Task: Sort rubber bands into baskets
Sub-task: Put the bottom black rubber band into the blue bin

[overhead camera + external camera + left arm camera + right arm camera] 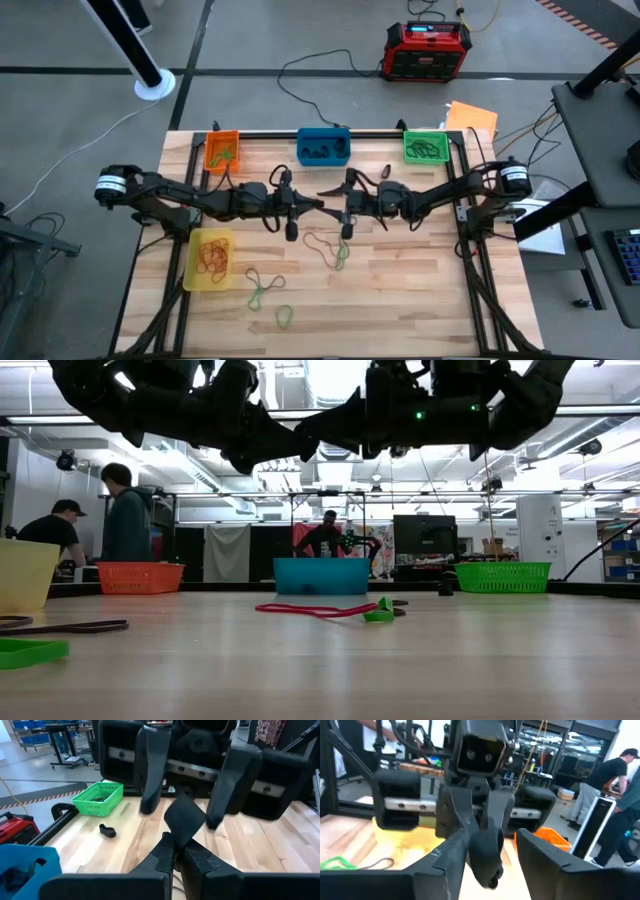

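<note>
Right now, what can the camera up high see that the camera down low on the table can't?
Only the high view shows the red-and-black power box on the floor, the tan bands inside the yellow basket, and both arms whole, the left gripper and right gripper meeting mid-table.

Only the low view shows the room behind, with a person in a dark top standing beyond the table.

Both show the orange basket, blue basket and green basket, plus loose bands on the wooden table.
</note>
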Tool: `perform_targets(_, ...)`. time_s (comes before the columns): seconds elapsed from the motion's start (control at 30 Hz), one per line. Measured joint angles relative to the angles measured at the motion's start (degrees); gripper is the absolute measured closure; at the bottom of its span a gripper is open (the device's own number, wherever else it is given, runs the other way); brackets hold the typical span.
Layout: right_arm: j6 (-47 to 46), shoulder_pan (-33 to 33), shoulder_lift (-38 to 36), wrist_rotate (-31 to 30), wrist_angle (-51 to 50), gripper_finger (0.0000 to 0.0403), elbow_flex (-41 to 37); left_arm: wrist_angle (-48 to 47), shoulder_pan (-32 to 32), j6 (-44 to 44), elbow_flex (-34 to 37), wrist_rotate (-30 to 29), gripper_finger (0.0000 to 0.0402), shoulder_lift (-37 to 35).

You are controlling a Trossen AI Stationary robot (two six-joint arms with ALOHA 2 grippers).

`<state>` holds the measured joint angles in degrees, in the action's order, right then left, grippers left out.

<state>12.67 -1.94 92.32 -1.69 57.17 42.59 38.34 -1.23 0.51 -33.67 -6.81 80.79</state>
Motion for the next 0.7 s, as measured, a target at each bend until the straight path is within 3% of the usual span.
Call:
perform_targets(0.37, -0.7, -0.2, -0.3, 2.2, -1.9, 0.0384, 0.3, 0.0, 0.0, 0.7, -0.3, 0.0, 0.0401, 0.0)
perform_targets(0.53, -0.7, -0.2, -0.4, 2.2, -2.0, 0.0392, 0.3, 0.1, 0.0, 0.0, -0.3, -1.8, 0.0387, 0.0)
perform_targets(0.7, -1.3, -0.9, -0.6, 1.9, -2.6, 0.0393, 0.3, -1.1, 0.0, -0.9, -0.3, -2.6, 0.0333, 0.0)
